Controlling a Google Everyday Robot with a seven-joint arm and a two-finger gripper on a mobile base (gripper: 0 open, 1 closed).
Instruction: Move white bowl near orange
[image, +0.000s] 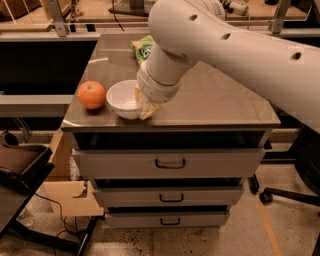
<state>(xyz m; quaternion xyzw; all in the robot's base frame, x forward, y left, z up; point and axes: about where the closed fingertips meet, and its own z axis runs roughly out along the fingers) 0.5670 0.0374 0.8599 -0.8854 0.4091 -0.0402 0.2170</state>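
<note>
The white bowl (123, 99) sits on the cabinet top near its front left edge. The orange (91, 95) rests just left of it, a small gap apart. My gripper (143, 103) hangs from the big white arm at the bowl's right rim, with one tan finger inside the rim and the other outside it, the jaws opening. The wrist hides the bowl's right side.
A green snack bag (141, 46) lies behind the arm toward the back of the cabinet top (220, 100). The cabinet has three closed drawers (170, 164). A cardboard box (65, 190) and dark furniture stand at the lower left.
</note>
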